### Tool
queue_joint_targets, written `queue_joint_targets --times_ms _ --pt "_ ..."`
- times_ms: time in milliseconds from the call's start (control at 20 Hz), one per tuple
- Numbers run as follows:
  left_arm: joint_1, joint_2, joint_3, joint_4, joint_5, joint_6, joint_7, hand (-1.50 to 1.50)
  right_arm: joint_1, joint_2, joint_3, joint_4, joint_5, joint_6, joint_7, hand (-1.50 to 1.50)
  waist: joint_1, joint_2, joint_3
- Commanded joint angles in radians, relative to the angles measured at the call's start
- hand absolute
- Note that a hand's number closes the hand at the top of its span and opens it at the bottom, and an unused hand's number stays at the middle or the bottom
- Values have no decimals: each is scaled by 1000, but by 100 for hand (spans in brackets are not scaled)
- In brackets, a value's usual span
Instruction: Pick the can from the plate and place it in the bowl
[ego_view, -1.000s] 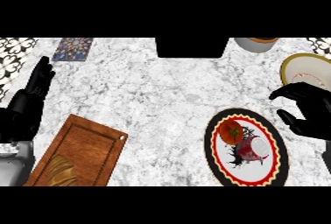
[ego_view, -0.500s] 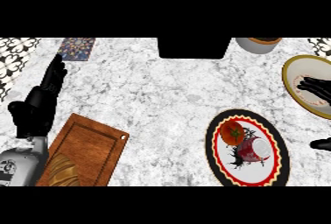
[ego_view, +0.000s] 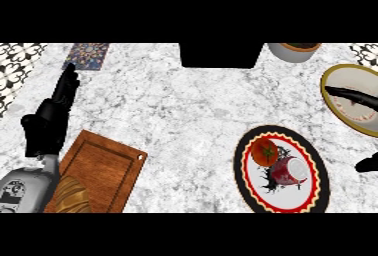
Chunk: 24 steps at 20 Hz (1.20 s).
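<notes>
Black and mostly cut off at the table's right edge, the right hand (ego_view: 353, 96) shows only as one straight finger lying across the bowl (ego_view: 341, 80) and a dark tip lower down beside the plate (ego_view: 252, 192); it has hold of nothing visible, and how far it is open cannot be told. The bowl, cream with a gold rim, sits at the right edge. Just nearer, the black-rimmed plate with a red and yellow border carries the dark red can (ego_view: 287, 171), standing upright with its pale top showing, and a tomato (ego_view: 263, 151) touching it. The left hand (ego_view: 50, 117) rests open at the left edge, fingers straight and pointing away. Beside it lies a wooden cutting board (ego_view: 103, 172) with bread (ego_view: 71, 194) on its near corner.
</notes>
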Motion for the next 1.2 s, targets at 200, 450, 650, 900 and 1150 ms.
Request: queue_joint_targets --times_ms 200,450,650,900,1150 --pt "74 -14 1 -35 -20 3 -19 0 -44 -25 142 -47 168 98 -96 -150 -5 -6 -2" --pt "33 10 39 -56 6 -33 35 0 -76 27 222 -76 236 91 -40 -150 -8 -7 -2" --pt "40 -24 13 -76 -24 -18 64 0 -96 33 254 -128 285 113 57 -150 -12 -8 -2" --pt "29 -25 41 -65 -34 -23 42 0 -57 77 322 -114 447 35 121 -150 -15 -7 -2" --pt "-42 -41 77 3 -47 -53 57 0 -50 193 273 -53 538 24 130 -150 -21 -6 -2"
